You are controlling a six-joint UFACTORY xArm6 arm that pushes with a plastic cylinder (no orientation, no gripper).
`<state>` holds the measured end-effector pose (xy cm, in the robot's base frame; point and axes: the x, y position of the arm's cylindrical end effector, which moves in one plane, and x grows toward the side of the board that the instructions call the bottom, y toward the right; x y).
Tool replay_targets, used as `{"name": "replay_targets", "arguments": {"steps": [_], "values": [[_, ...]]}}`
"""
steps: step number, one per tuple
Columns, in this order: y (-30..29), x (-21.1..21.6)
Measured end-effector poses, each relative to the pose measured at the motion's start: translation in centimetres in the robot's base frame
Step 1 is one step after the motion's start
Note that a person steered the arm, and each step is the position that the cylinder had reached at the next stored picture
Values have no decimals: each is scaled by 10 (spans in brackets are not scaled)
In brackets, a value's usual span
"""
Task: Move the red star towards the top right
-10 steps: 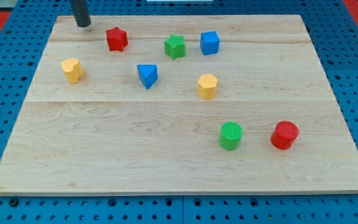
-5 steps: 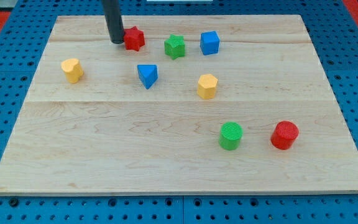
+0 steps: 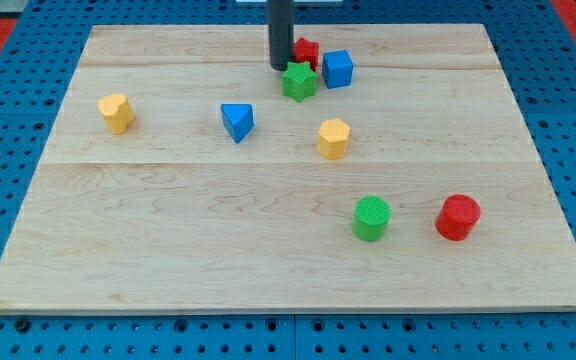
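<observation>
- Resting on the board near the top edge, a little left of its middle, my tip is the bare lower end of a dark rod; it has no jaws, so it neither grips nor releases anything and can only press against a block's side.
- Just right of my tip, touching it or nearly so, sits the red star, partly hidden behind the rod and the block in front of it.
- Directly below the red star, toward the bottom edge, the green star stands against it, and it lies just below and right of my tip.
- Right of both stars, the blue cube sits very close to the red star; whether they touch I cannot tell.
- Farther toward the bottom edge, a yellow block with flat facets stands apart from that cluster, near the board's middle.
- Left of it, a blue wedge-shaped block stands alone.
- Close to the left edge, a second yellow block stands well apart from everything else.
- Toward the bottom right corner, a green cylinder and a red cylinder stand side by side with a gap between them.
- All of these rest on a pale wooden board.
</observation>
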<state>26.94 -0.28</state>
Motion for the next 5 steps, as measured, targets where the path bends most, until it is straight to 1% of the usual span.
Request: {"name": "replay_targets", "arguments": {"steps": [2, 5], "values": [[25, -14], [87, -32]]}}
